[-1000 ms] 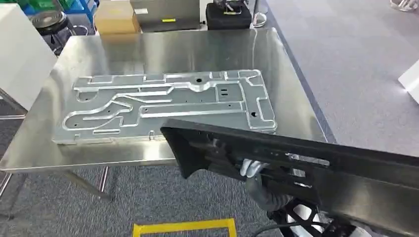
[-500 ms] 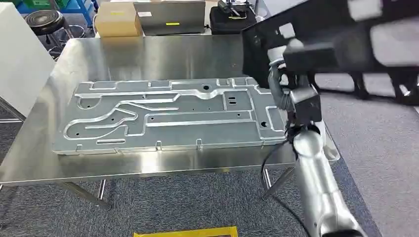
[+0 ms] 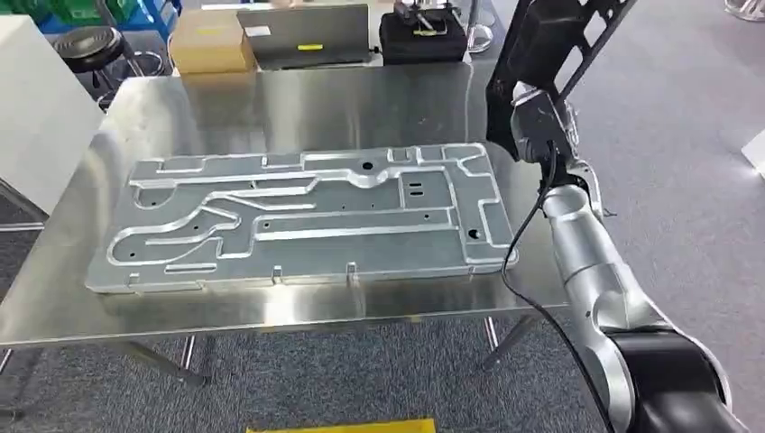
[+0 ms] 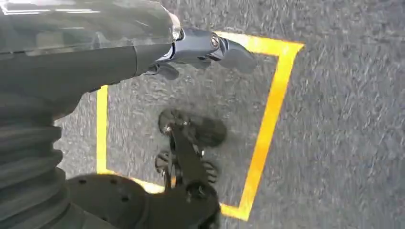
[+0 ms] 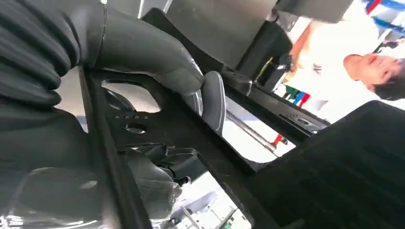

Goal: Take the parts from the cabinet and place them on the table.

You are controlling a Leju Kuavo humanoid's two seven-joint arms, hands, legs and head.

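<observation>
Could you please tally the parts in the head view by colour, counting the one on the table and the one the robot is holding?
Silver: 1, the large machined metal plate lying flat on the steel table.
Black: 1, the black frame part gripped by the right robot hand, raised above the table's right edge.
Total: 2 parts.

Black part [image 3: 550, 41] cut off by the head view's top edge, upper length out of frame. Right hand [image 3: 534, 122] largely visible in front of that part there; in the wrist view [image 5: 143, 57] fingers under the frame half hidden. Left hand [image 4: 205, 47] partly covered by its own grey cover, blurred, finger spread hard to judge. Counter [image 3: 271, 307] near-left corner clipped by the left edge. Yellow floor marking [image 4: 267, 129] partly hidden behind dark body parts. Person's shirt [image 5: 334, 57] blurred.
</observation>
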